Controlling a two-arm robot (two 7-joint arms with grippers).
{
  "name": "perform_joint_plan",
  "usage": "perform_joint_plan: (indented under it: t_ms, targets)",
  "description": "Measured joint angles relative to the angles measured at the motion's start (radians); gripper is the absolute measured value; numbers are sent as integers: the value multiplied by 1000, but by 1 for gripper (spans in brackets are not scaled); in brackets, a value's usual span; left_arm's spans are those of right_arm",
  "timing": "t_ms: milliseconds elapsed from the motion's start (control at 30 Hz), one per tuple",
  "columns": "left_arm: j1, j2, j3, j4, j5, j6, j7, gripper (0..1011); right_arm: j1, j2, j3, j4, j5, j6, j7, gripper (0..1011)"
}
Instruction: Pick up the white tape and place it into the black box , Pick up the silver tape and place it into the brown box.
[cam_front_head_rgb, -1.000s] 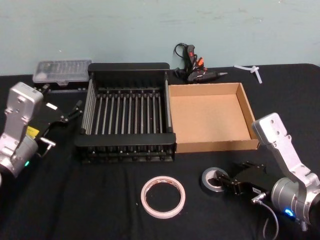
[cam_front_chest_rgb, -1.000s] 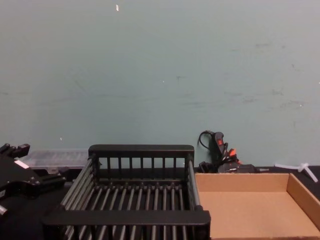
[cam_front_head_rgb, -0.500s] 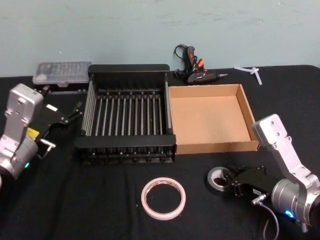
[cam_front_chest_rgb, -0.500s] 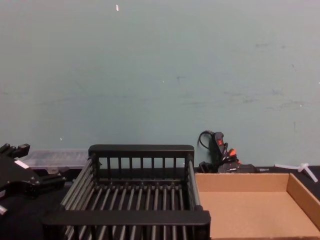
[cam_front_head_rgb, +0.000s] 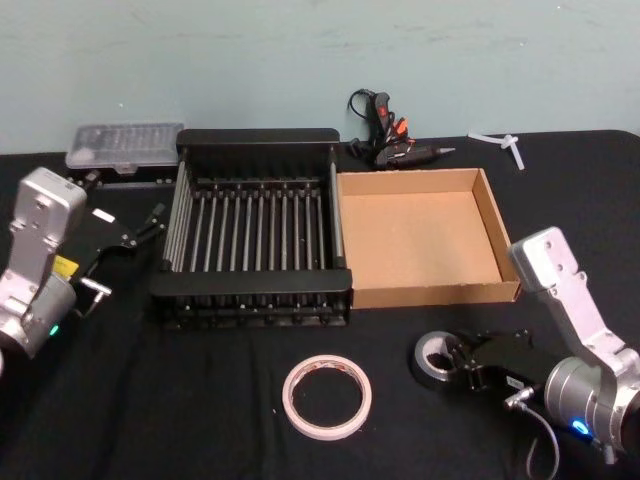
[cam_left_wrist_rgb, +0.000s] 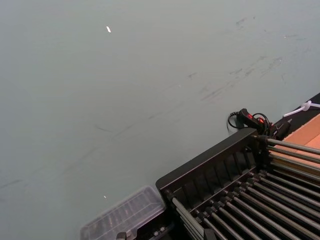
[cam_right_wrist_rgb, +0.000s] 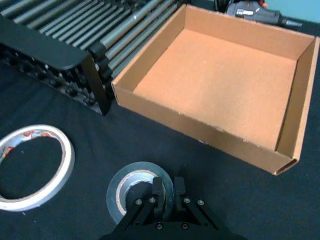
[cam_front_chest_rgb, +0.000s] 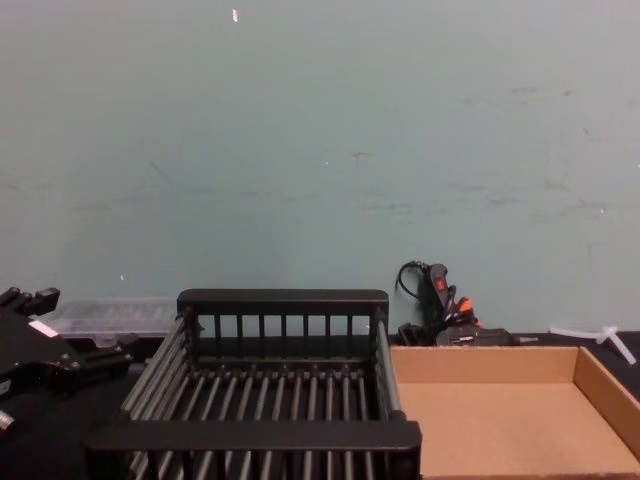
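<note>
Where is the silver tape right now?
The silver tape lies on the table's right front, before the brown box, right of the white tape, in the right end effector.

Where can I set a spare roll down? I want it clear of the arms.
The brown box and the black box both hold nothing. Bare cloth lies left of the white tape. It is crowded where the right gripper pinches the silver tape.

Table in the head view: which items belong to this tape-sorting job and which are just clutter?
Job: white tape, silver tape in the right gripper, black box, brown box.

Clutter: glue gun, clear plastic case, white plastic piece.
</note>
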Motion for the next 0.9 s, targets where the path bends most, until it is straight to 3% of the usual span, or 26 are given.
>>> perform_joint_plan:
  t_ms: [467, 900]
  targets:
    - [0, 0, 0, 0, 0, 0, 0, 1001, -8, -20, 72, -62, -1, -43, 37, 138]
    - [0, 0, 0, 0, 0, 0, 0, 1001, 93, -48, 85, -23, -42, -78, 47, 138]
